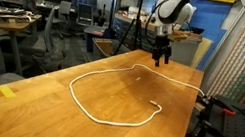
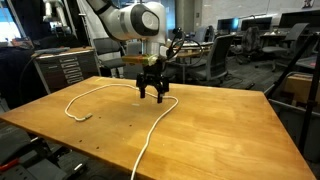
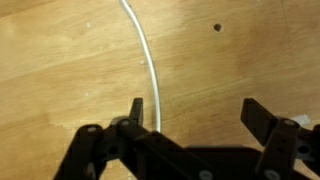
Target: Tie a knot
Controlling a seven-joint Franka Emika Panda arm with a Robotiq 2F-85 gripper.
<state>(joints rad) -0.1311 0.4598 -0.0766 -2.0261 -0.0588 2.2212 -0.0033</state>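
Rope (image 1: 72, 82) is laid in an open, unknotted loop on the wooden desk (image 1: 118, 96). In the wrist view the rope (image 3: 152, 75) is seen curving from 12 o'clock down to just beside the left finger (image 3: 135, 110). The gripper (image 1: 161, 57) is held at the loop's 1 o'clock, its fingers spread wide with nothing gripped.

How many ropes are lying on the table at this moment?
1. A single white rope lies in an open loop on the wooden table and passes under the open gripper. One end rests on the tabletop. The other reaches the table edge, where more may be hidden.
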